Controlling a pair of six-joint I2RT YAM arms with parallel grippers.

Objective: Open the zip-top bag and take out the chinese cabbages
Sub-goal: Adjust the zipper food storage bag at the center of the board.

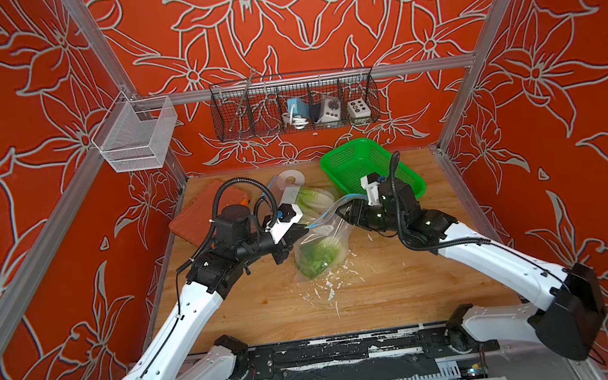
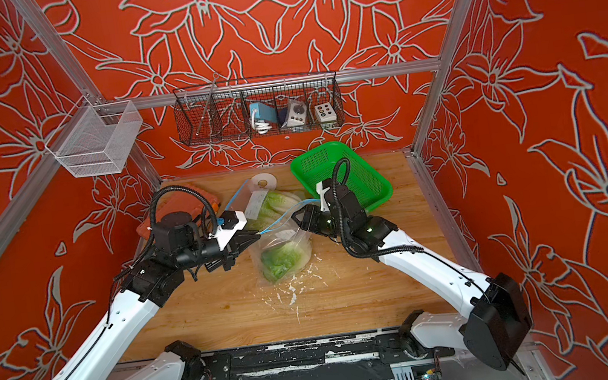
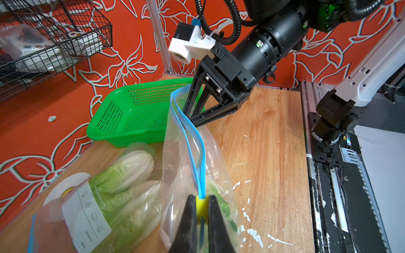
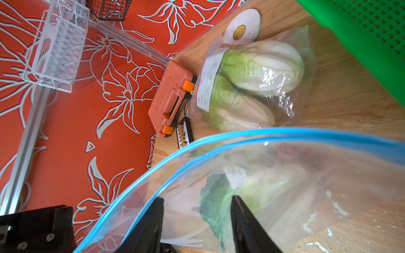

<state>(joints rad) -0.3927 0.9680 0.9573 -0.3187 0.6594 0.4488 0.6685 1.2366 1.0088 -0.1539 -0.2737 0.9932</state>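
Table (image 1: 405,285) bears bags (image 1: 313,199), basket (image 1: 354,161), perhaps case (image 1: 195,220).

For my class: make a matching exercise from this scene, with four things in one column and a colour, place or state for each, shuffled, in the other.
Things:
1. left gripper
2. right gripper
3. basket
4. tool case

Descriptions:
A. orange, back left of the table
B. jaws apart at the bag's mouth
C. shut on the yellow slider
D. green, back right of the table

Pairs: 1-C; 2-B; 3-D; 4-A
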